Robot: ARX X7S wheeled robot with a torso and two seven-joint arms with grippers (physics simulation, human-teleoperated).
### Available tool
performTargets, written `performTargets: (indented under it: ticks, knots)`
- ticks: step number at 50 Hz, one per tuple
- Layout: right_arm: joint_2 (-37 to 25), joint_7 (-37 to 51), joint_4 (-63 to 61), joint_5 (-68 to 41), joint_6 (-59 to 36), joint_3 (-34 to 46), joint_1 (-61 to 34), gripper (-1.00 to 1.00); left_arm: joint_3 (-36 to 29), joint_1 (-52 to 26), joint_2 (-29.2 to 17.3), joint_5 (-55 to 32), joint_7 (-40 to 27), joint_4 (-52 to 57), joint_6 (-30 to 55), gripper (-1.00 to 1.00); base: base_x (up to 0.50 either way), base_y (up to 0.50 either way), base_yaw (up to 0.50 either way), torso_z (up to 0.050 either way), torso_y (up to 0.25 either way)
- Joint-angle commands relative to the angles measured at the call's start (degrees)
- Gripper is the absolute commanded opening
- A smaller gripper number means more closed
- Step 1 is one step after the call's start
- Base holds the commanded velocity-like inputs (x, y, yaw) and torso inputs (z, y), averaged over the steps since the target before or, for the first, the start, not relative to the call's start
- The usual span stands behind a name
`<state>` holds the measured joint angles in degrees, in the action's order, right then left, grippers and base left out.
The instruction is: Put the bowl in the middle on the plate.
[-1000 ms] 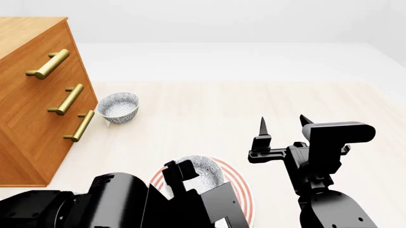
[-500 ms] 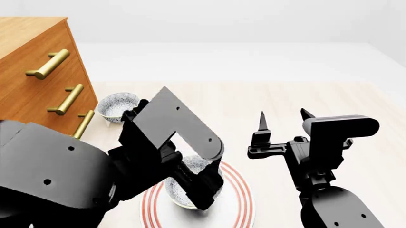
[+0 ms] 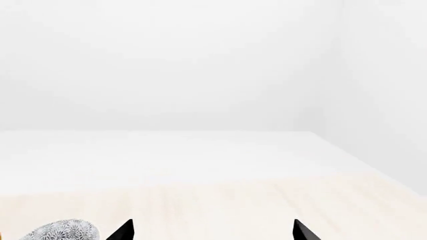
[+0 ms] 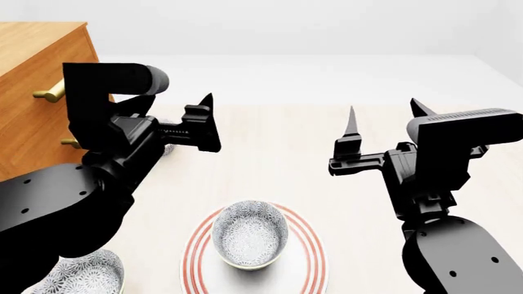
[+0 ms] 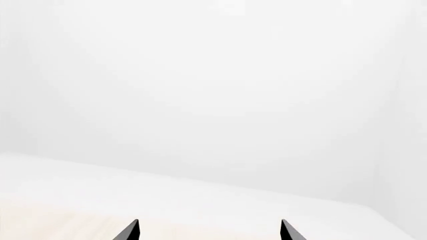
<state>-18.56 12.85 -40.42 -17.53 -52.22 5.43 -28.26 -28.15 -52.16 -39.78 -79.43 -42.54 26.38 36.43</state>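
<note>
The blue-grey patterned bowl sits upright in the middle of the red-ringed white plate, near the front of the head view. Nothing holds it. My left gripper hovers well above and to the left of it, open and empty; in the left wrist view its fingertips stand wide apart around the gripper. My right gripper is raised to the right of the plate, open and empty, with the same wide gap in the right wrist view.
A second alike bowl rests on the light wooden floor at the front left. Another patterned bowl shows in the left wrist view. A wooden dresser with brass handles stands at the left.
My left arm has let go of the bowl and risen up and to the left, leaving the bowl on the plate. The right gripper has lifted slightly.
</note>
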Motion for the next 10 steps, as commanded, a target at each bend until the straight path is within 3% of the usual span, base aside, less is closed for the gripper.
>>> performTargets:
  ticks: [1,10]
  knots:
    - [-1.0,0.4,-2.4,0.0,-1.8,0.8,-2.5,1.00,0.9,2.6,0.7,5.2,1.0,-0.8,-3.6,1.00,0.00,0.00,0.00,0.000,0.000]
    - [-1.6,0.6,-5.1,-0.9,-5.5,1.2,-6.0,1.00,1.1,1.0,0.6,4.3,-0.2,0.2,-2.8,1.00,0.00,0.00,0.00,0.000,0.000]
